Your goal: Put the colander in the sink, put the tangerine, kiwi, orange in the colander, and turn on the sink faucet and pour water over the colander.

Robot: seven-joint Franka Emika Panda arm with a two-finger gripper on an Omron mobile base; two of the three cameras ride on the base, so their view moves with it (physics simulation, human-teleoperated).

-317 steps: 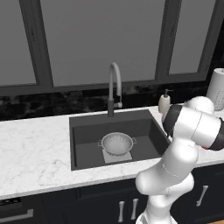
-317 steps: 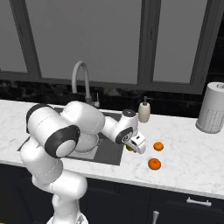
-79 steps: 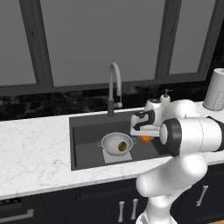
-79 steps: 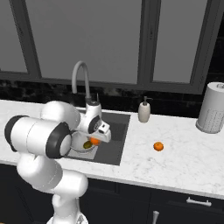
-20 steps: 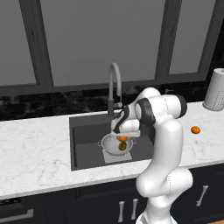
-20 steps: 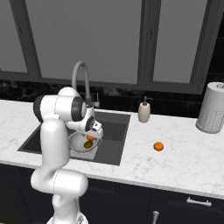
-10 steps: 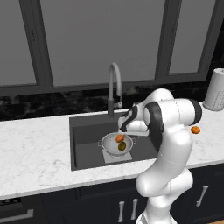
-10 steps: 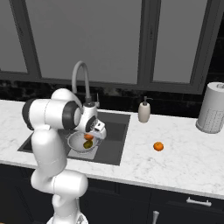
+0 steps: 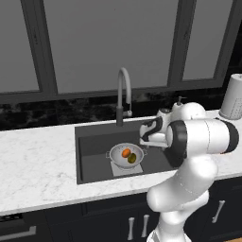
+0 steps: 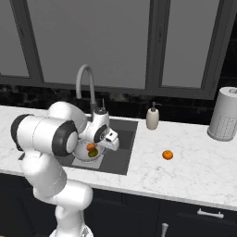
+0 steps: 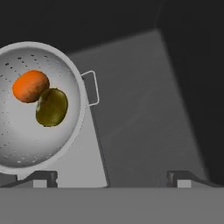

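Note:
The silver colander [image 9: 119, 159] [image 10: 82, 157] [image 11: 26, 140] stands on the lighter patch in the dark sink [image 9: 94, 151] [image 10: 121, 156] [image 11: 144, 109]. Inside it the kiwi [image 9: 132, 159] [image 10: 93, 152] [image 11: 51, 106] lies against a bright-orange fruit [image 9: 125, 152] [image 10: 90, 146] [image 11: 30, 86]. The other bright-orange fruit [image 10: 167, 155] rests on the counter right of the sink; which of the two is the tangerine I cannot tell. My gripper [image 9: 143, 140] [image 10: 113, 144] [image 11: 111, 178] hangs open and empty over the sink, just right of the colander. The faucet [image 9: 124, 90] [image 10: 86, 83] runs no water.
A soap dispenser [image 10: 152, 118] stands behind the sink's right corner. A perforated grey cylinder [image 9: 234, 97] [image 10: 223, 113] stands at the far right of the white marble counter [image 9: 38, 165] [image 10: 194, 171]. Dark windows line the back wall.
The orange fruit, held over the colander a second ago, now lies in it beside the kiwi. My gripper has opened and drawn off to the right.

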